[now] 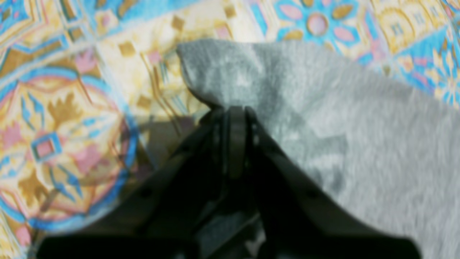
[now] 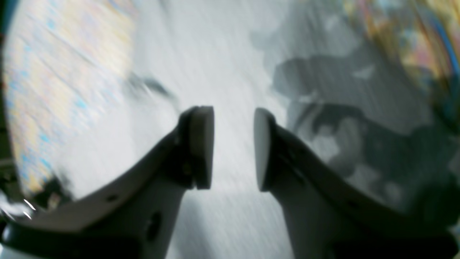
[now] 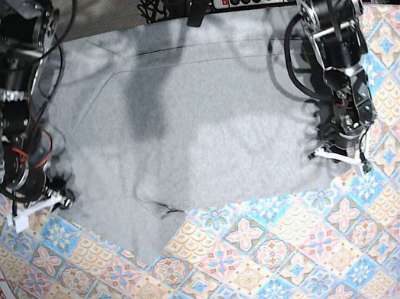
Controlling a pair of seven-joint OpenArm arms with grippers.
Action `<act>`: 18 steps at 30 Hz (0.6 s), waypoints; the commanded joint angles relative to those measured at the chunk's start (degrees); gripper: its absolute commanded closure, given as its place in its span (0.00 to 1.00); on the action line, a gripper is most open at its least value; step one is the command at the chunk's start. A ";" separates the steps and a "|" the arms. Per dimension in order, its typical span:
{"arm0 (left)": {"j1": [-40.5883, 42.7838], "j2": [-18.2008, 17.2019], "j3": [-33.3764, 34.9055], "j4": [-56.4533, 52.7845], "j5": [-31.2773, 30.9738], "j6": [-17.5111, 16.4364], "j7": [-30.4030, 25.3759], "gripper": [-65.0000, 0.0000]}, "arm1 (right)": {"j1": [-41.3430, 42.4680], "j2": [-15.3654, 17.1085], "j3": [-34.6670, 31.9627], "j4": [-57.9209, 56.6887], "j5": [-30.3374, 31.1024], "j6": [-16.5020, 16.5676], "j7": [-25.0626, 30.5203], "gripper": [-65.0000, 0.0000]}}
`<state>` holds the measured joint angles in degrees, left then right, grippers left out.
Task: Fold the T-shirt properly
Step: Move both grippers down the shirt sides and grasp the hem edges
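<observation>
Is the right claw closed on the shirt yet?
No: the right wrist view shows the right claw with a clear gap between its pads, over the T-shirt.

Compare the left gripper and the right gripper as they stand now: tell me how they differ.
The left gripper is shut, pinching an edge of the grey T-shirt; the right gripper stands open with a clear gap and nothing between its fingers. The left gripper's fingers look dark in its wrist view; the right gripper's fingers look dark too. Both sit low at the shirt's side edges, over the patterned cloth.
</observation>
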<state>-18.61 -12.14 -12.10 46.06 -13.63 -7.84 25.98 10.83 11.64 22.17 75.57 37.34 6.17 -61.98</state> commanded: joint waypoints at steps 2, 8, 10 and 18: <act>0.37 -0.56 -0.08 3.47 -0.04 -0.30 0.26 1.00 | 2.75 2.56 0.02 -3.35 0.33 0.29 0.39 0.65; 4.24 -0.65 -0.08 7.69 -0.31 -0.30 0.26 1.00 | 9.26 7.31 -9.12 -14.52 0.24 0.29 2.41 0.50; 5.29 -1.27 -0.17 8.84 -0.48 -0.30 0.26 1.00 | 10.66 9.15 -13.78 -18.12 0.24 0.29 5.93 0.49; 7.23 -2.94 -0.25 9.37 -0.66 -0.30 0.26 1.00 | 14.18 13.55 -25.82 -30.95 0.24 0.29 19.12 0.49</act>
<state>-10.70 -14.17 -12.14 54.54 -14.15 -8.49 26.55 22.98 24.25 -3.90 43.48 36.73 5.89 -43.72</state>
